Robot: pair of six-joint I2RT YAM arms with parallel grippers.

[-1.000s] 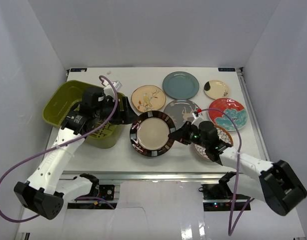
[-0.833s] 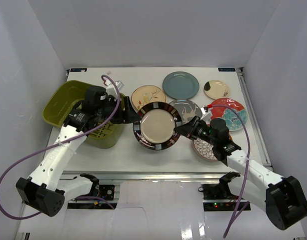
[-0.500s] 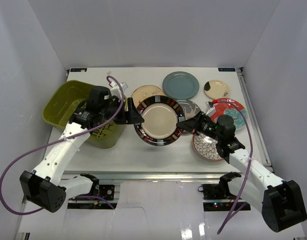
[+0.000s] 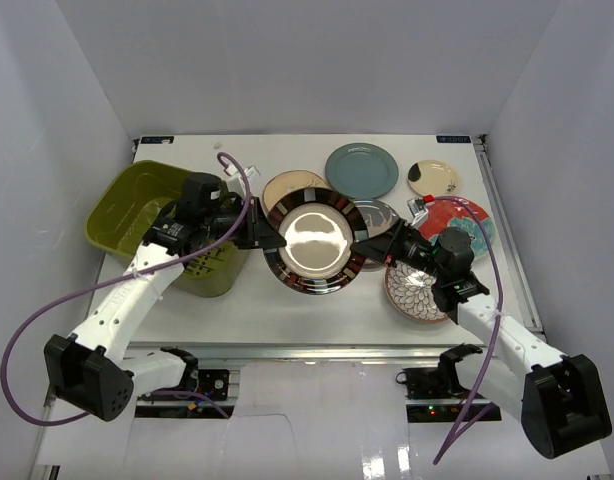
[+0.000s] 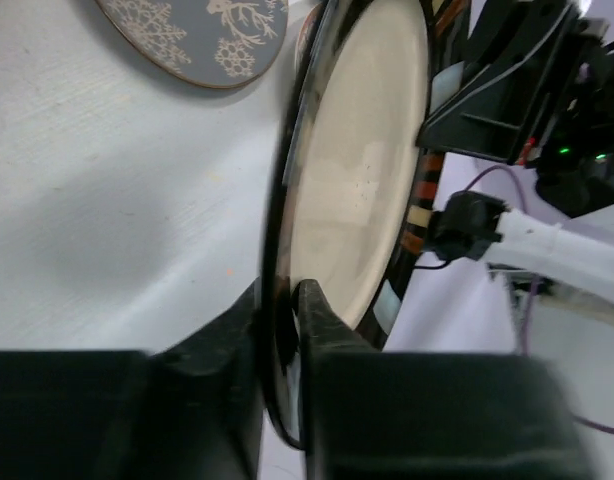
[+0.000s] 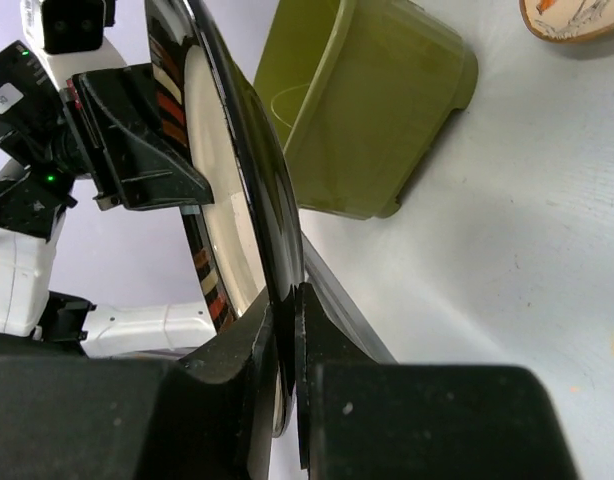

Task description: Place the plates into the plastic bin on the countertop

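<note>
The black-rimmed tan plate [image 4: 309, 240] hangs tilted above the countertop [image 4: 287, 312], held from both sides. My left gripper [image 4: 270, 238] is shut on its left rim; in the left wrist view the rim sits between the left gripper's [image 5: 280, 312] fingers, with the plate's tan face [image 5: 357, 180] beyond. My right gripper [image 4: 359, 250] is shut on the right rim, and the right wrist view shows that gripper [image 6: 285, 312] pinching the dark edge of the plate [image 6: 222, 150]. The olive-green plastic bin [image 4: 117, 190] [image 6: 372, 110] stands at the left, behind the left arm.
On the countertop lie the cream bird plate [image 4: 285, 188], the grey-blue plate [image 4: 361, 170], the grey antler plate [image 4: 379, 213] [image 5: 202, 35], the cream plate with a dark patch [image 4: 433, 178], the red plate [image 4: 465, 225] and the petal-pattern plate [image 4: 415, 292] under the right arm.
The right gripper raised the tan plate and carried it slightly back and rightward. The left gripper moved in from the bin side and closed on the plate's left rim.
</note>
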